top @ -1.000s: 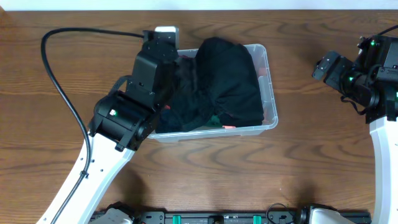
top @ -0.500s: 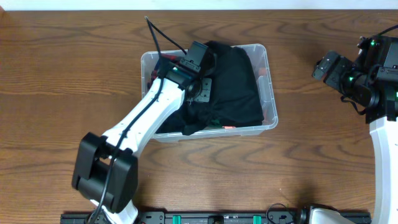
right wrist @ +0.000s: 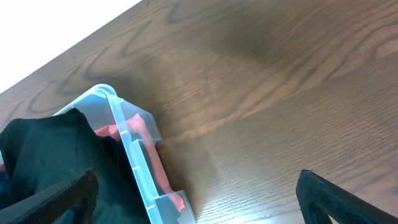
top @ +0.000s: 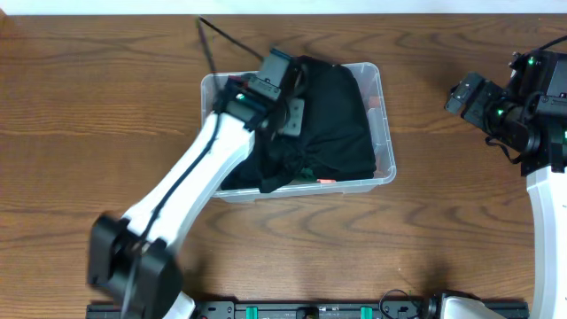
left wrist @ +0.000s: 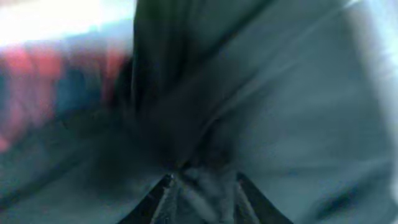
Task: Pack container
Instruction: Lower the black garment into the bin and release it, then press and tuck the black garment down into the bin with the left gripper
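Observation:
The clear plastic container point(top: 386, 142) stands at the table's middle, filled with black garments point(top: 337, 115); red items show at its edges. My left gripper point(top: 285, 111) reaches down into the container at its back left. In the blurred left wrist view its fingers point(left wrist: 202, 183) stand close together with bunched black cloth point(left wrist: 249, 93) between them, folds running toward the tips. My right gripper point(top: 465, 96) hovers over bare table to the right of the container. In the right wrist view it point(right wrist: 196, 199) is wide open and empty, with the container's corner point(right wrist: 127, 143) at the lower left.
The wooden table point(top: 89, 133) spreads round the container. The left arm's black cable point(top: 221, 35) arcs over the container's back rim. The right arm's forearm point(top: 549, 204) stands at the right edge. A black rail point(top: 301, 310) runs along the front edge.
The left arm has swung from a folded pose over the container's left side to a stretched one, its gripper down in the black garments. The right arm has not moved.

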### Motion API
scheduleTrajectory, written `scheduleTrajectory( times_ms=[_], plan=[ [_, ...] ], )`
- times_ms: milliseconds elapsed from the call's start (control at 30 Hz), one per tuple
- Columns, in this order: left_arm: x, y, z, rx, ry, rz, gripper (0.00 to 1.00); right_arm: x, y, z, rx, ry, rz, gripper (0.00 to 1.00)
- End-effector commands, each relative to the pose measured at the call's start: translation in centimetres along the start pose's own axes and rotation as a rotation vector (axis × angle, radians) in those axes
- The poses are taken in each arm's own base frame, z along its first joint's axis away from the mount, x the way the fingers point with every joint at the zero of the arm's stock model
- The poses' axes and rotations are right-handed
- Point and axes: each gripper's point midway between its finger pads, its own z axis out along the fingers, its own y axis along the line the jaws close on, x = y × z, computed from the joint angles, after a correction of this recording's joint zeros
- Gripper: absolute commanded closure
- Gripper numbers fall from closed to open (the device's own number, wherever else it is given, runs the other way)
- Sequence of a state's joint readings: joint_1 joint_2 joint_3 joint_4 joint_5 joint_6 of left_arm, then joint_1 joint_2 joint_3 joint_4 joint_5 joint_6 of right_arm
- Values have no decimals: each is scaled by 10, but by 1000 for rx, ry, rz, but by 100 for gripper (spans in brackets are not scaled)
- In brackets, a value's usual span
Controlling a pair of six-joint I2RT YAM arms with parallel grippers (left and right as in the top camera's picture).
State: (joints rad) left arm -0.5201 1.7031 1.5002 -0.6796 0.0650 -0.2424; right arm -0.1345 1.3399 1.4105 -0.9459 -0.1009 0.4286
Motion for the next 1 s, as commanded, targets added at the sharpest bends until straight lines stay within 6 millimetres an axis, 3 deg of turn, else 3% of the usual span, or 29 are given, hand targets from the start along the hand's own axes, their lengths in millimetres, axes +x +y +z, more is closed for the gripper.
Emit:
scheduleTrajectory(
  times_ms=[0, 100, 233, 400, 533, 633, 767, 833, 967],
  plan=[
    [-54, -22, -60, 79, -238, 94, 69, -1, -2, 0, 2, -2, 9, 1],
    [-73, -29, -54, 98, -313, 112, 68, -1, -2, 0, 2, -2, 9, 1],
    [-72, -42, -8, 165, -272, 123, 67, -1, -2, 0, 2, -2, 9, 1],
    [-28, -61, 69, 275, -73, 136, 68, -1, -2, 0, 2, -2, 9, 1],
    [15, -68, 104, 284, 80, 139, 68, -1, -2, 0, 2, -2, 9, 1],
    [43, -75, 111, 274, 170, 181, 68, -1, -2, 0, 2, -2, 9, 1],
    [55, -84, 106, 274, 197, 238, 68, -1, -2, 0, 2, -2, 9, 1],
    [49, -85, 98, 264, 175, 244, 68, -1, -2, 0, 2, -2, 9, 1],
    [18, -85, 57, 253, 65, 236, 68, -1, -2, 0, 2, -2, 9, 1]
  ],
)
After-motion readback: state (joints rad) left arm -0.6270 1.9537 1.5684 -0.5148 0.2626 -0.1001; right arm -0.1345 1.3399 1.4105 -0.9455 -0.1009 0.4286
